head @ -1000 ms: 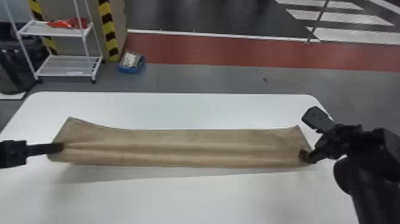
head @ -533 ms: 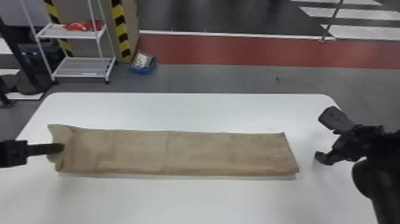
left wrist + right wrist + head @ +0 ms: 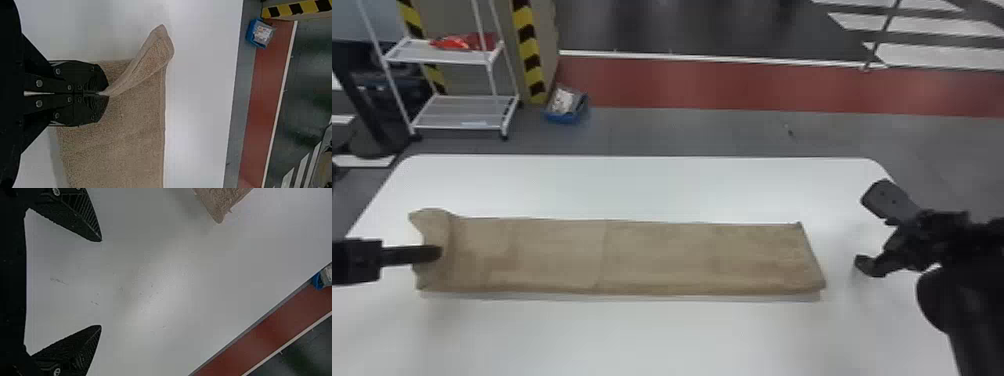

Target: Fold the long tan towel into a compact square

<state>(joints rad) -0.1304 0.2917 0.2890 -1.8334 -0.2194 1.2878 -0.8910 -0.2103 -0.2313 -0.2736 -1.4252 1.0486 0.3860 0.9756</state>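
The tan towel [image 3: 652, 257] lies as a long strip across the white table, its left end bunched up. At that left end is my left gripper [image 3: 434, 252], and in the left wrist view the same gripper [image 3: 102, 94] is shut on a raised fold of the towel [image 3: 125, 137]. My right gripper [image 3: 864, 230] stands a short way off the towel's right end, touching nothing. The right wrist view has the right gripper [image 3: 101, 283] wide open over bare table, with a corner of the towel [image 3: 223, 201] farther off.
The white table [image 3: 652, 187] has free surface behind and in front of the towel. Beyond its back edge stand a white wire shelf [image 3: 459, 112] and a blue box [image 3: 566, 107] on the floor.
The right gripper has let go of the towel's right end and stayed nearly in place. The towel has settled flatter, its right end farther left. The head view has shifted a little.
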